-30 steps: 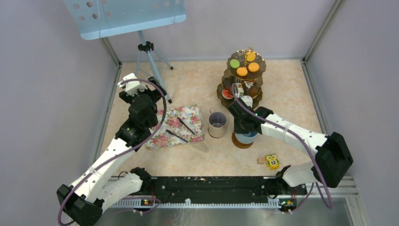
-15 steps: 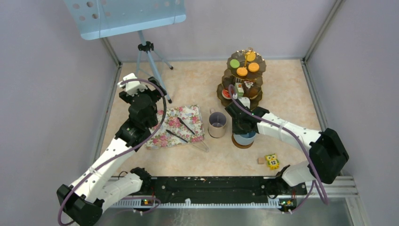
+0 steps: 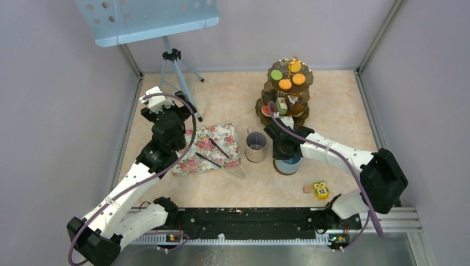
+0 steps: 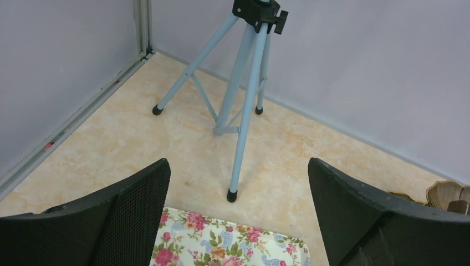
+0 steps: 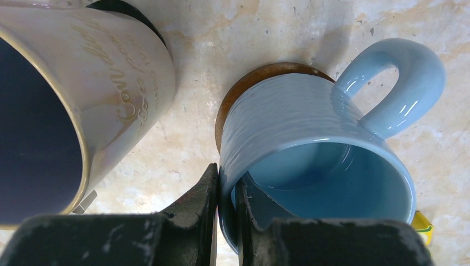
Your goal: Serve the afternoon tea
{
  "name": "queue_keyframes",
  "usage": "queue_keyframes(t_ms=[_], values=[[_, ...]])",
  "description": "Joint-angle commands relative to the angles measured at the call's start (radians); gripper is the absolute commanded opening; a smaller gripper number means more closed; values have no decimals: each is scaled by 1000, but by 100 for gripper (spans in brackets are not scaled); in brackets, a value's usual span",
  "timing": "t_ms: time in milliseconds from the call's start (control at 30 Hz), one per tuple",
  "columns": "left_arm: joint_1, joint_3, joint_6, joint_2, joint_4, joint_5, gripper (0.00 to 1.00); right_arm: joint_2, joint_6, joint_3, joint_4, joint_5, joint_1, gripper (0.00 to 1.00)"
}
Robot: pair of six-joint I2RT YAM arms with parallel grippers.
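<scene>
My right gripper [image 5: 227,191] is shut on the rim of the light blue cup [image 5: 321,138], one finger inside and one outside. The cup [image 3: 289,164] sits on the brown saucer [image 5: 244,91], just right of the grey mug [image 3: 256,145], which fills the left of the right wrist view [image 5: 83,94]. The dark three-tier stand [image 3: 285,91] stands behind them with orange and green rounds on top and small cakes on the lower tiers. My left gripper [image 4: 238,216] is open and empty above the far edge of the floral tray [image 3: 208,148].
A blue tripod [image 3: 173,61] with a perforated shelf stands at the back left. The floral tray holds two dark utensils [image 3: 213,152]. A yellow owl block marked 12 [image 3: 320,190] and a small wooden cube [image 3: 306,189] lie at the front right.
My right arm has lowered the blue cup slightly. The left arm has not moved.
</scene>
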Motion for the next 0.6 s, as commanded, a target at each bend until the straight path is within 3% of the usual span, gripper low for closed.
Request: queue_keyframes(t_ms=[0,333,433,567], values=[[-4,22,5,-7,29,5,99,-4,1,-3,42,49,17,0],[-5,22,5,-8,29,3,99,24,-6,-3,76,49,17,3],[-4,22,5,-8,29,3,99,24,-9,8,68,40,17,9],[-3,22,5,-9,29,3,99,2,-11,21,46,18,18,33]])
